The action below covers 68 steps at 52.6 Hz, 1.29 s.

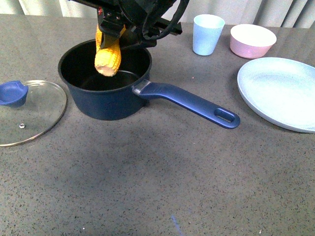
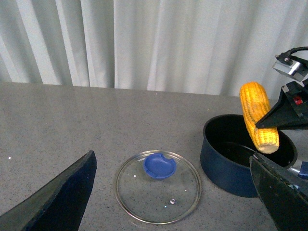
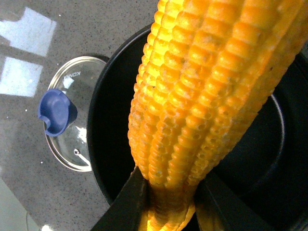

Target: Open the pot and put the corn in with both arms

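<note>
Glass lid [image 3: 72,115] has tiny rim lettering, starts "KON", rest unclear. Right gripper [image 1: 110,32] jaws clamped on the corn [image 1: 108,59], which hangs tip-down over the pot [image 1: 106,101] mouth, lower end about rim level. Left gripper [image 2: 173,161] jaws wide apart, holding nothing. Lid lies flat on the counter [image 1: 147,187] beside the pot.

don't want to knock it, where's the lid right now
The lid lies flat on the table at the far left of the front view, knob up. It sits just left of the pot and does not touch it.
</note>
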Motion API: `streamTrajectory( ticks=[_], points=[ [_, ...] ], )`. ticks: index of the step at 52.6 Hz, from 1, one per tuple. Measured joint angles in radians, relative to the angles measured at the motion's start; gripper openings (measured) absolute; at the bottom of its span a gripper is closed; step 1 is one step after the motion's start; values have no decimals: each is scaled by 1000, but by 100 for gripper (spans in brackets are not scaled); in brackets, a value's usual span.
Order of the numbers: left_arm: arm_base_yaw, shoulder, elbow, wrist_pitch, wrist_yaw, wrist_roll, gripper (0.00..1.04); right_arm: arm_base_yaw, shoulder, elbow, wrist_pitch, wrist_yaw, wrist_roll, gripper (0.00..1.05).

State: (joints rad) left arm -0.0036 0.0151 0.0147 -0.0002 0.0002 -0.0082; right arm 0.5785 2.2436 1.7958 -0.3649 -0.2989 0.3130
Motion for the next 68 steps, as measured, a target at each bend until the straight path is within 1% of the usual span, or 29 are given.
streamTrajectory(
  ticks=[1,3,7,19,22,24,34,38,41,50,54,67,68],
  points=[
    [0,0,0,0,0,0,96,1,0,0,0,1,0,22],
    [0,0,0,0,0,0,96,3,3,-4,0,8,0,32],
    [0,0,0,0,0,0,96,4,3,-12,5,18,0,46],
    [0,0,0,0,0,0,96,4,3,-35,14,18,1,77],
    [0,0,0,0,0,0,96,4,3,-42,18,18,5,91],
    [0,0,0,0,0,0,96,4,2,-49,24,17,7,92],
    [0,0,0,0,0,0,96,-3,-43,-121,68,27,14,93],
    [0,0,0,0,0,0,96,-13,-87,-164,107,97,1,93],
    [0,0,0,0,0,0,96,-24,-121,-192,133,117,-3,93],
    [0,0,0,0,0,0,96,-86,-279,-311,238,157,-3,96],
    [0,0,0,0,0,0,96,-137,-397,-418,316,200,-3,96],
    [0,0,0,0,0,0,96,-257,-654,-680,465,227,-12,96],
    [0,0,0,0,0,0,96,-264,-678,-705,482,241,-21,95]
  ],
)
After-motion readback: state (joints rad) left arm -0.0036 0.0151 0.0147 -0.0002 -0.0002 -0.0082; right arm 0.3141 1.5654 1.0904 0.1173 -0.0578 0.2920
